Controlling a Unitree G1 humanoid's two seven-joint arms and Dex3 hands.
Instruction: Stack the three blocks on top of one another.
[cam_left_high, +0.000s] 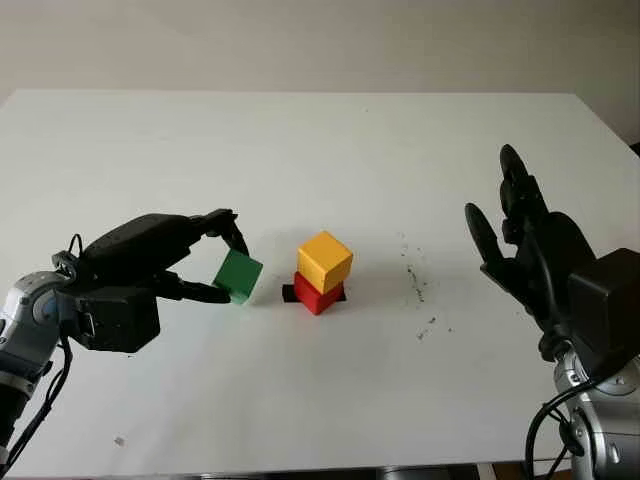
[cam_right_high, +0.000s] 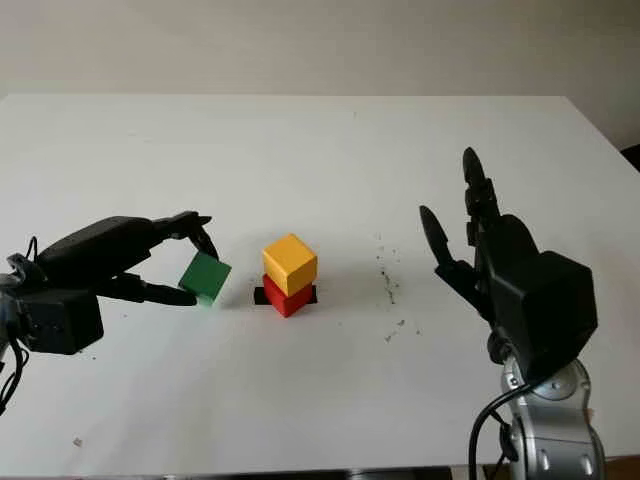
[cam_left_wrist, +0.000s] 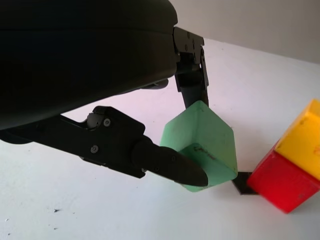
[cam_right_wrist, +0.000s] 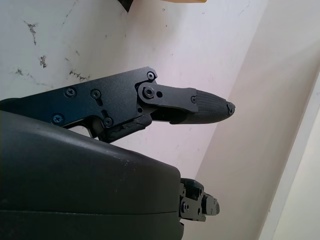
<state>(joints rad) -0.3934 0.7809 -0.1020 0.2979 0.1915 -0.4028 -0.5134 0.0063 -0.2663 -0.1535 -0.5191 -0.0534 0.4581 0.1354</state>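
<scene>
The small green cube block (cam_left_high: 238, 275) is held in the left hand (cam_left_high: 150, 262), at the left side of the white table (cam_left_high: 320, 150) and just left of the other two blocks. It is tilted, with one corner pointing up. From the head views I cannot tell for sure whether its lower edge touches the table or stays a little above it. In the left wrist view, one black finger (cam_left_wrist: 192, 80) presses the far side of the green block (cam_left_wrist: 202, 145) and another finger (cam_left_wrist: 165, 162) presses its near, lower side, so the block is pinched between them.

To the right of the green block, near but apart, the yellow cube block (cam_left_high: 325, 260) sits on top of the red cube block (cam_left_high: 318, 293). The yellow one is turned a little against the red one, so their corners do not line up. The red block stands on a small black flat mark (cam_left_high: 290, 293) on the table, which shows at its left side.

The right hand (cam_right_high: 470, 240) is at the right side of the table, well apart from the blocks. It holds nothing; it is open, with the fingers pointing up and away from the robot. In the right wrist view one of its fingers (cam_right_wrist: 200, 107) reaches out straight.

Between the two stacked blocks and the right hand, some small dark specks (cam_left_high: 415, 280) lie on the white surface.
</scene>
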